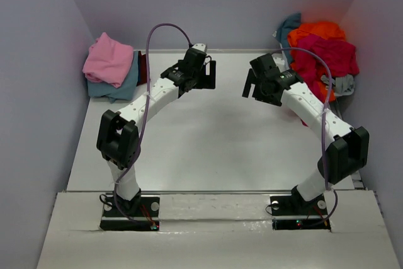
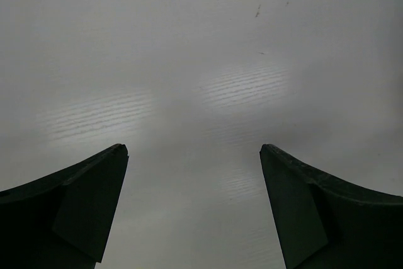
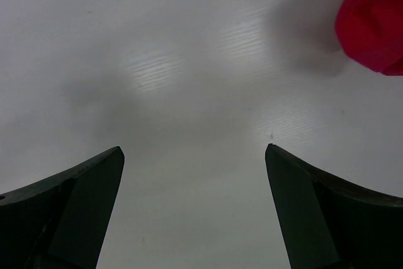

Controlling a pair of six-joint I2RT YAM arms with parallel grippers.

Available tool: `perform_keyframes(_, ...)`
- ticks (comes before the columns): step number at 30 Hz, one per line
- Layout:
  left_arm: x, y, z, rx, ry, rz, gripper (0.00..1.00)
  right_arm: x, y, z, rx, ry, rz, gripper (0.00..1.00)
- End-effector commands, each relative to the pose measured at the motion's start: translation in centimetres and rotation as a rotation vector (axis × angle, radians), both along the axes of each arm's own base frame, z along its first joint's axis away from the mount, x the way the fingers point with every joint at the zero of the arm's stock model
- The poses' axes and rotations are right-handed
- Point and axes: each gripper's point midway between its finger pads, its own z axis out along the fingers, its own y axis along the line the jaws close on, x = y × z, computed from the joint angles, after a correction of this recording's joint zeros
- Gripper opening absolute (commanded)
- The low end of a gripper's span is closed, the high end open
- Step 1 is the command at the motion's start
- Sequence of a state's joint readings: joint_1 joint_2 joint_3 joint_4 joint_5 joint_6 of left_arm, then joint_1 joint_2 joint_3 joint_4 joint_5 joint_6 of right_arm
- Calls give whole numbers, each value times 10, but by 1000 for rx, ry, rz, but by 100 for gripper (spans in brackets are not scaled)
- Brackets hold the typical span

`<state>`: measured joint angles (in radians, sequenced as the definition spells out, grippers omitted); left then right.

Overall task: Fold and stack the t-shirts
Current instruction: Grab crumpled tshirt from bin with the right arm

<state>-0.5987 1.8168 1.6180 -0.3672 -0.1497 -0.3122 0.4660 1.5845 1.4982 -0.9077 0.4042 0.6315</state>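
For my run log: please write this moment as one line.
left tool: open, empty | right tool: open, empty | t-shirt stack: far left | loose t-shirt pile: far right

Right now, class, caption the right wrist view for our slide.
Open right gripper hovers over white table, red t-shirt at upper right.

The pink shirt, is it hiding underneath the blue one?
No, the pink shirt lies on top of the blue shirt, which peeks out below it and beside it.
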Motion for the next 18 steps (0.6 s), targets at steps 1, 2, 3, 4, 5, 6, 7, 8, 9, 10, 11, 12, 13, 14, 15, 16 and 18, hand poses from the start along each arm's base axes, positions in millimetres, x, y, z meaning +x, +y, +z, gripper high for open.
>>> perform_keyframes(1,0,-1,16,-18,-37,-11,99,11,-50,38,-41,-116,-113,100)
perform_keyframes(2,-1,-1,15,-15,-34,-11,99,10,-57,38,-48,-112,-131,100)
perform_keyframes(3,-1,-1,14,-14,-31,-11,99,9,-71,37,-59,-101,-168,100)
perform_keyframes(4,-2,0,11,-12,-25,-11,99,9,-79,36,-70,-95,-190,100)
perform_keyframes(5,-3,0,10,-10,-19,-10,99,8,-87,37,-77,-95,-212,100)
perform_keyframes(6,-3,0,9,-6,-16,-11,99,7,-93,39,-77,-99,-223,100)
perform_keyframes(7,-5,1,6,-1,-5,-11,99,6,-104,38,-78,-98,-249,100)
perform_keyframes(8,-5,1,6,0,-5,-12,99,6,-109,39,-72,-103,-261,100)
perform_keyframes(9,-6,2,6,-1,-5,-13,99,5,-112,40,-56,-107,-261,100)
perform_keyframes(10,-7,2,6,-2,-6,-13,99,5,-114,37,-48,-102,-264,100)
perform_keyframes(11,-8,3,3,1,-2,-13,99,4,-120,35,-46,-96,-282,100)
perform_keyframes(12,-8,3,3,1,-2,-13,99,4,-120,32,-41,-90,-282,100)
perform_keyframes(13,-8,3,4,2,-4,-13,99,6,-124,31,-40,-92,-295,100)
perform_keyframes(14,-9,4,2,6,1,-15,99,6,-132,30,-39,-90,-320,100)
perform_keyframes(15,-10,5,2,8,1,-15,99,7,-131,29,-38,-90,-319,100)
perform_keyframes(16,-10,5,3,8,-1,-14,99,8,-140,30,-31,-92,-343,100)
perform_keyframes(18,-11,6,1,10,1,-16,99,11,-148,32,-28,-100,-362,100)
